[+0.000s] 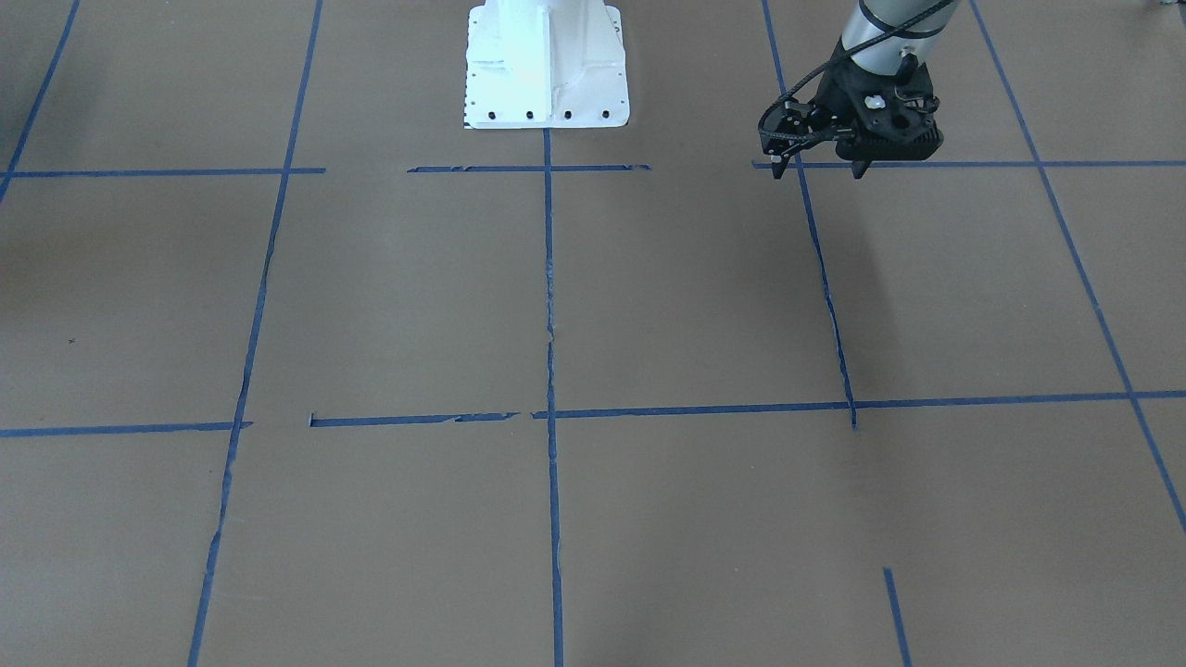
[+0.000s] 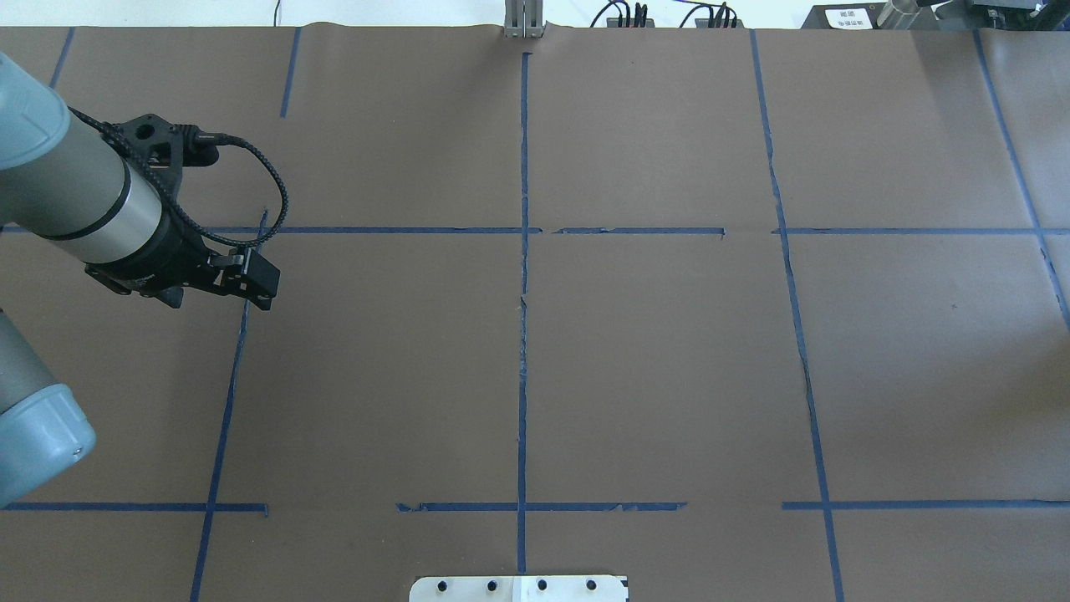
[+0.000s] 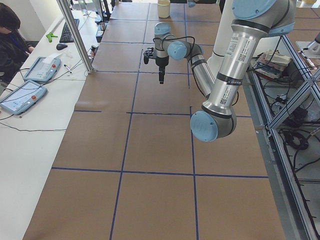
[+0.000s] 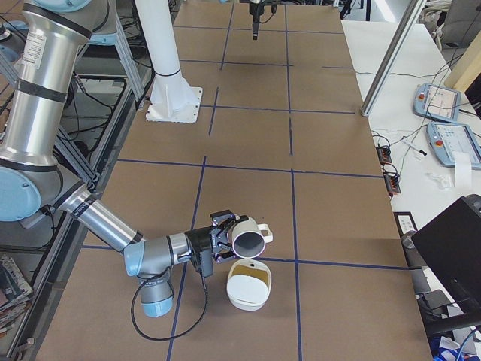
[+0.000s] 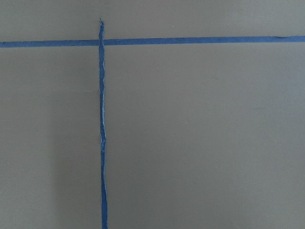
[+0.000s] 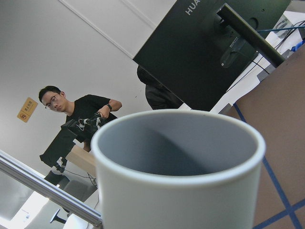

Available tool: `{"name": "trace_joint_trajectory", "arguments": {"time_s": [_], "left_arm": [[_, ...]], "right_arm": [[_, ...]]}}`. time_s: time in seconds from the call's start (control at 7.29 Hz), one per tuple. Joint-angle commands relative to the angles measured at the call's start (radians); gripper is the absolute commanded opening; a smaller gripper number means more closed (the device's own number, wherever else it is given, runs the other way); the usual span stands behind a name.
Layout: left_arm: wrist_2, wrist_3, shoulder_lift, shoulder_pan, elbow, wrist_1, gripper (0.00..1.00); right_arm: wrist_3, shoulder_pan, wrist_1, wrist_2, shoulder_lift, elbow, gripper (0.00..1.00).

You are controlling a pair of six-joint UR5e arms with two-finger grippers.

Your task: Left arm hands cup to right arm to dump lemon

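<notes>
The cup [image 4: 249, 241] is a white mug with a loop handle. In the exterior right view it lies tipped on its side at the tip of my right gripper [image 4: 224, 239], just above a white bowl [image 4: 249, 284] with yellow inside. The right wrist view shows the cup [image 6: 181, 167] close up, grey inside and empty. The right gripper is shut on it. My left gripper [image 1: 819, 171] is open and empty, hovering over bare brown table far from the cup. It also shows in the overhead view [image 2: 261, 291].
The white robot base [image 1: 547, 65] stands at the table's middle edge. Blue tape lines [image 5: 102, 143] grid the brown table. A dark monitor [image 6: 214, 47] and an operator [image 6: 76, 114] are beyond the table's right end. A person [image 3: 12, 40] sits by the teach pendants [image 3: 22, 95].
</notes>
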Motion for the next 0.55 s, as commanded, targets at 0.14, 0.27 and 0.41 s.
{"name": "trace_joint_trajectory", "arguments": {"time_s": [0.14, 0.27, 0.41], "left_arm": [[0.0, -0.009, 0.002, 0.0, -0.006, 0.0, 1.0], [0.0, -0.011, 0.002, 0.0, -0.008, 0.0, 1.0], [0.0, -0.011, 0.002, 0.0, -0.006, 0.0, 1.0]], "right_arm": [[-0.551, 0.001, -0.127, 0.024, -0.031, 0.007, 0.0], [-0.617, 0.022, -0.149, 0.09, -0.028, 0.027, 0.0], [-0.622, 0.063, -0.269, 0.151, -0.037, 0.147, 0.0]]}}
